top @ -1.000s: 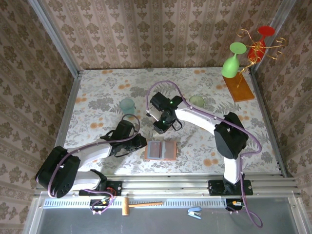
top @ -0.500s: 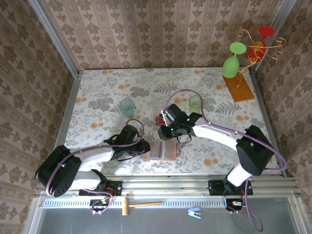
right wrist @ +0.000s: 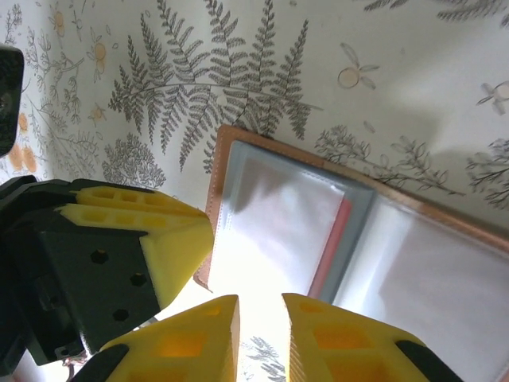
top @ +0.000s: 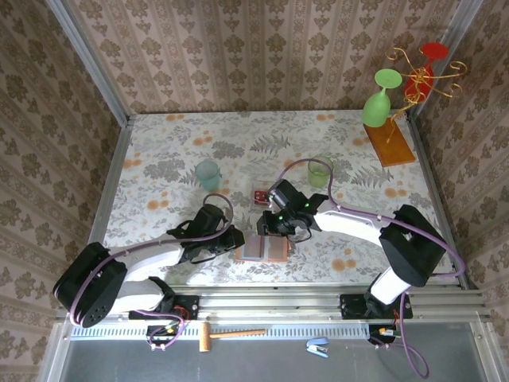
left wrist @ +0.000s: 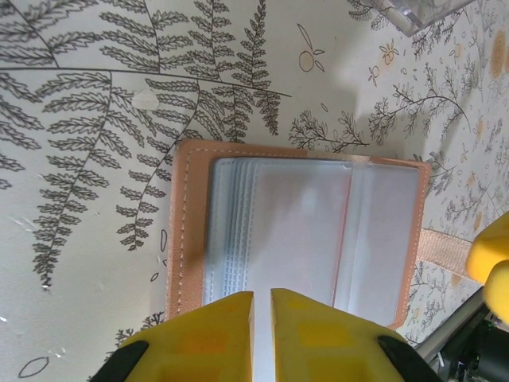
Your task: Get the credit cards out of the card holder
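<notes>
The tan card holder (top: 265, 247) lies open and flat near the table's front edge, its clear grey-blue sleeves facing up (left wrist: 294, 231). A red credit card's edge (right wrist: 330, 247) shows inside a sleeve near the fold. Another red card (top: 260, 197) lies on the table just behind the holder. My left gripper (top: 237, 240) is nearly shut, with its tips (left wrist: 262, 306) over the holder's left page. My right gripper (top: 280, 232) hovers over the same page from the far side, its jaws (right wrist: 261, 310) slightly open with nothing between them. The left finger (right wrist: 171, 239) sits at the leather edge.
Two pale green cups (top: 207, 172) (top: 320, 168) stand behind the arms. A wooden stand (top: 390, 143) at the back right carries a green glass (top: 380, 99) and a red one. A clear plastic box corner (left wrist: 421, 9) lies beyond the holder.
My right gripper has come forward from the table's middle down over the card holder, leaving the red card behind it. The left gripper has stayed at the holder's edge.
</notes>
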